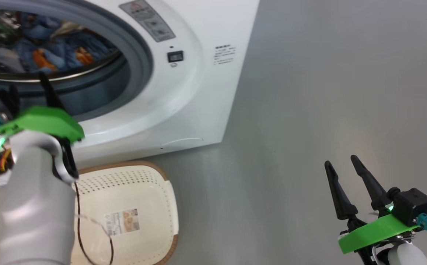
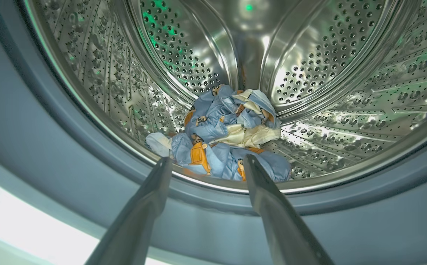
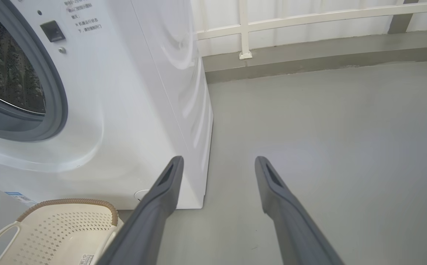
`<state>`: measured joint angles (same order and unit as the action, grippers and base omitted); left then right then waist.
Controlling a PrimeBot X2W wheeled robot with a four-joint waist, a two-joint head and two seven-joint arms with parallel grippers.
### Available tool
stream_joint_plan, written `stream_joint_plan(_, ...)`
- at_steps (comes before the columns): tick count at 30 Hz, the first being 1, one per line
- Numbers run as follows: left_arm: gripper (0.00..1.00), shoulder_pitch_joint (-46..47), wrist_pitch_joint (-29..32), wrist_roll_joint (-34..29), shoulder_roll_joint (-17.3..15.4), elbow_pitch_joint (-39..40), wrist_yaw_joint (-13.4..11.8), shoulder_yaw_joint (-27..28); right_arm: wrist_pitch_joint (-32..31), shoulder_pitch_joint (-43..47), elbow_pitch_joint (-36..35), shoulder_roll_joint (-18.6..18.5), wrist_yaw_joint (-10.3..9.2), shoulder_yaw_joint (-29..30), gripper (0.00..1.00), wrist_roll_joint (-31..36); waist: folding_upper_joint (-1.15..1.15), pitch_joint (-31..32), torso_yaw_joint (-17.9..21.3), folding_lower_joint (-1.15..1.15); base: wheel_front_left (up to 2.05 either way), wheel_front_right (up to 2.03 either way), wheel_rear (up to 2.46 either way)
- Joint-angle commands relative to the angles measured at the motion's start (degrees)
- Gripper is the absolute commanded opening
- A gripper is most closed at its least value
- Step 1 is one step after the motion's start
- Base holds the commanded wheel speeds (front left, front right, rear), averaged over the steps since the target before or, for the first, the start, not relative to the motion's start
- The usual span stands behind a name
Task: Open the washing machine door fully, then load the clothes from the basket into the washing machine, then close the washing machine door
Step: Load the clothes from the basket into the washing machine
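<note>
The washing machine (image 1: pixel 198 92) stands with its mouth open. The clothes (image 2: pixel 224 136) lie in a crumpled heap of light blue, orange-brown and white on the bottom of the steel drum (image 2: pixel 327 66), close behind its front rim.

The left gripper (image 2: pixel 206 162) points into that mouth with its two fingers apart and nothing between them. Its tips are above the grey rubber seal (image 2: pixel 51 154) at the lower edge of the opening. They seem to stop just short of the cloth, though the angle does not settle whether they touch it.

The basket (image 1: pixel 161 184) sits on the grey floor (image 1: pixel 327 92) just in front of the machine, below the left forearm. Its perforated bottom and label sticker (image 1: pixel 122 221) are in plain sight.

The right gripper (image 1: pixel 340 162) hangs over the floor to the right of the machine, well apart from the basket. Its fingers are spread and hold nothing.
</note>
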<state>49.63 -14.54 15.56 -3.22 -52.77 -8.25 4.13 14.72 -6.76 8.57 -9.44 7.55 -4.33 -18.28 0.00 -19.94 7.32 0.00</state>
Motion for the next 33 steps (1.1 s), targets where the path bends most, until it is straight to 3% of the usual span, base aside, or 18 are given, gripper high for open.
stream_joint_plan(1, 1.0, -1.7, -0.5, -0.8, -1.7, 1.8, 0.5, 0.9, 0.3, 1.0, -1.4, -0.8, -0.06, -0.7, 1.0, 0.0, 0.0, 1.6, -1.6, 0.0, 0.0, 0.0, 0.0)
stream_joint_plan(14, 1.0, -16.2, -0.5, 1.2, 0.3, 10.8, 5.2, -2.0, 0.3, 2.4, -1.6, -1.2, -0.06, 0.7, 1.0, 0.7, 0.0, 6.8, -4.7, 0.0, 0.0, 0.0, 0.0)
stream_joint_plan(22, 1.0, -26.5, -0.5, 3.3, 0.3, 16.5, 3.7, -7.4, 0.3, 4.7, -1.9, -1.1, -0.06, 1.2, 1.0, 1.4, 0.0, 12.1, -5.9, 0.0, 0.0, 0.0, 0.0)
stream_joint_plan(33, 1.0, -36.7, -0.5, 4.0, 0.3, 22.0, 3.3, -7.9, 0.3, 7.5, -1.6, -1.0, -0.06, 1.1, 1.0, 1.6, 0.0, 16.7, -7.0, 0.0, 0.0, 0.0, 0.0)
